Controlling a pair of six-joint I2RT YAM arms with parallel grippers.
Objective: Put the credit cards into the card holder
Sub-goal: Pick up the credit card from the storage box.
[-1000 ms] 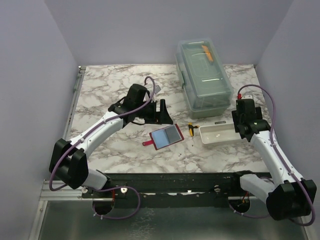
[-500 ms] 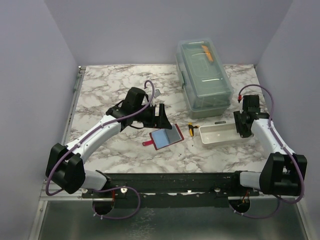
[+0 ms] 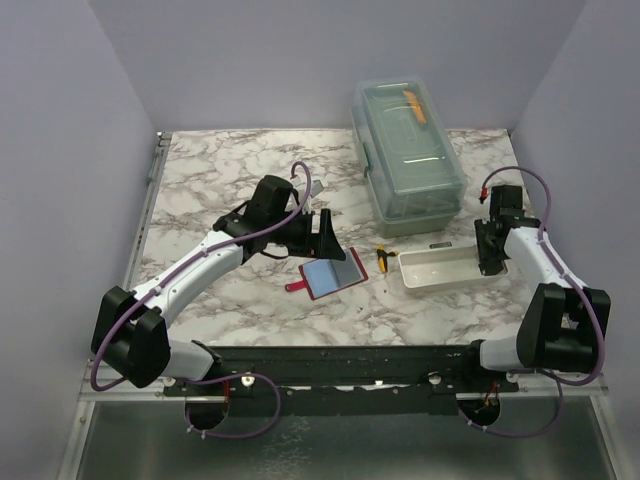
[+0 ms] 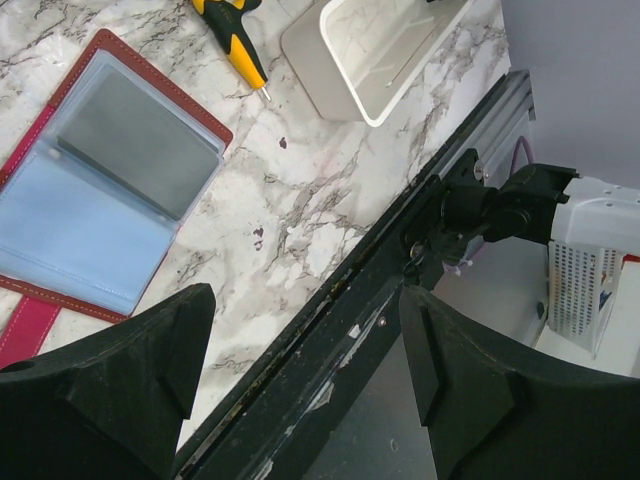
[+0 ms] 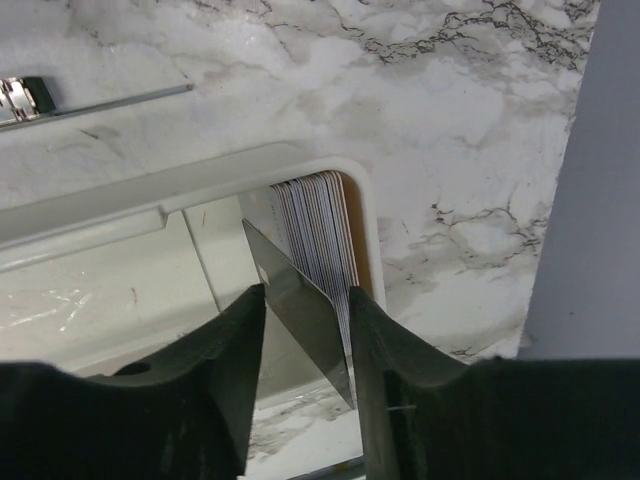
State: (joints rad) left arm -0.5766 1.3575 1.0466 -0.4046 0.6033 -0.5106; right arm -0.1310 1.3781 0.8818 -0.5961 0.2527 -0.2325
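card holder point(image 3: 333, 272) red | tray point(image 3: 410, 273) white | screwdriver point(image 3: 382, 259) yellow-black | table point(image 3: 220, 170) grey-veined marble

No text or number is legible on the card holder point(image 3: 331, 273) or elsewhere.

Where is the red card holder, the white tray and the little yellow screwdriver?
card holder point(image 3: 333, 272), top view, on its open inside pocket.
white tray point(image 3: 435, 268), top view, on its bare floor.
screwdriver point(image 3: 381, 258), top view, on its yellow and black handle.

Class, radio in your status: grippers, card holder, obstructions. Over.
Left gripper open, empty. Right gripper straddles a card in tray, grip unconfirmed. Card holder lies open. Screwdriver beside it.
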